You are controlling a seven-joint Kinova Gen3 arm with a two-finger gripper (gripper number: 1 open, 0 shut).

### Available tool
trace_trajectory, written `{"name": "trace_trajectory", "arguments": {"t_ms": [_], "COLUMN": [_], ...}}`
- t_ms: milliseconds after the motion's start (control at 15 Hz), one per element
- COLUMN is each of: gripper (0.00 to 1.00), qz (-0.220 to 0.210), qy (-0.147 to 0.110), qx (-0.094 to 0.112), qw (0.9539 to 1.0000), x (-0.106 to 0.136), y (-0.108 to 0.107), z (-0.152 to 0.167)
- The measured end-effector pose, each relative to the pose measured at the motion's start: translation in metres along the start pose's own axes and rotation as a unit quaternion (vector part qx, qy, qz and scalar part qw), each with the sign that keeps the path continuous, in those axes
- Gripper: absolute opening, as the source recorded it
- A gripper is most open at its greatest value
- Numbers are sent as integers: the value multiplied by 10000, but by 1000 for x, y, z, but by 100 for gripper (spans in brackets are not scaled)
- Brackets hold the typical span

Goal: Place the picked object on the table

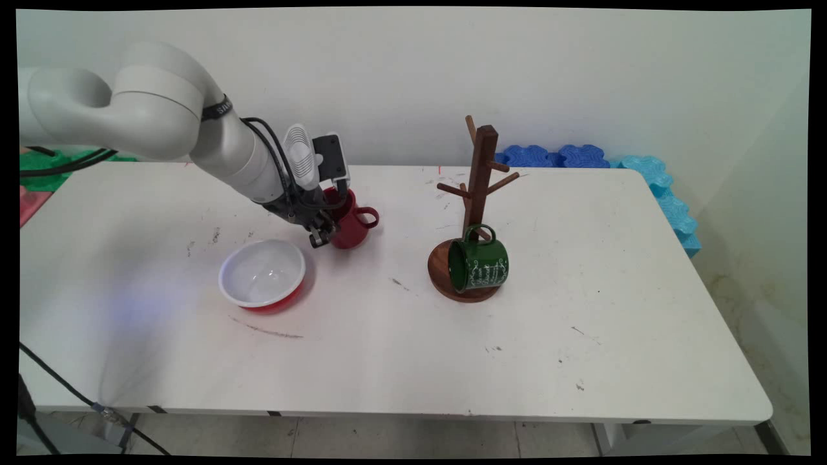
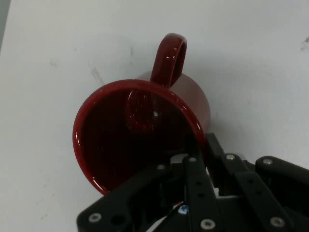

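Note:
A dark red mug (image 1: pixel 354 227) (image 2: pixel 140 130) is tilted on the white table (image 1: pixel 413 349), left of the middle, with its handle pointing right in the main view. My gripper (image 1: pixel 325 229) (image 2: pixel 202 144) is shut on its rim, one finger inside the mug and one outside the wall. I cannot tell whether the mug's base still touches the table. A white bowl with a red outside (image 1: pixel 261 274) sits just in front and to the left of the gripper.
A wooden mug tree (image 1: pixel 481 174) stands right of the middle, with a green mug (image 1: pixel 479 266) hanging from a low peg over its round base. Blue foam pieces (image 1: pixel 555 156) and cyan foam pieces (image 1: pixel 672 206) line the table's far right edge.

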State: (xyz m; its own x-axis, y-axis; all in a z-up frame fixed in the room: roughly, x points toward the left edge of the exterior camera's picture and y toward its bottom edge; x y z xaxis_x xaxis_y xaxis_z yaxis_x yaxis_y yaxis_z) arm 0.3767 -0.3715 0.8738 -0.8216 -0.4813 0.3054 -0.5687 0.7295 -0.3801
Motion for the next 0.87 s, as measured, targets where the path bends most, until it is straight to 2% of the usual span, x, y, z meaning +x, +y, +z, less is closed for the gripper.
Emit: {"name": "trace_trajectory", "arguments": {"t_ms": [200, 267, 867], "gripper": [0, 100, 100], "qz": [1, 2, 11], "qy": [3, 6, 34], "qx": [0, -1, -15], "qw": [10000, 10000, 10000], "x": [0, 0, -1], "y": [0, 1, 3], "z": [1, 2, 3]}}
